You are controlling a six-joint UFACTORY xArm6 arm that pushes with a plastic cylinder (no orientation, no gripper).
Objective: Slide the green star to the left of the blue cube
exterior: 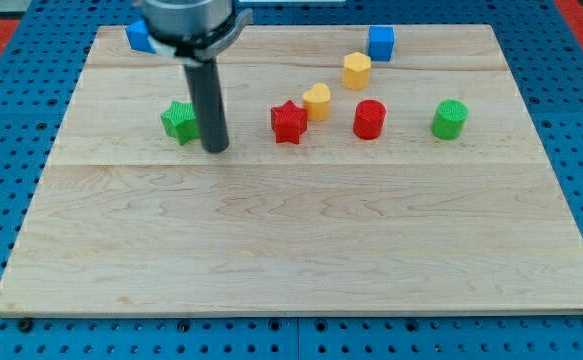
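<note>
Green star [179,121] sits just left of my tip [216,149], which touches its right side, well apart from the blue cube [381,43]; jawless end effector, gripping nothing.

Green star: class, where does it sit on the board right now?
The green star sits at the view's upper left, just left of my tip, with the red star farther right.

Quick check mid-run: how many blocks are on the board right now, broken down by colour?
Green: 2, the green star beside my tip on its left, and the green cylinder.
Red: 2, the red star and the red cylinder.
Yellow: 2, the yellow heart and the yellow hexagonal block.
Blue: 2, the blue cube and the blue block partly hidden behind the arm.
Total: 8
</note>
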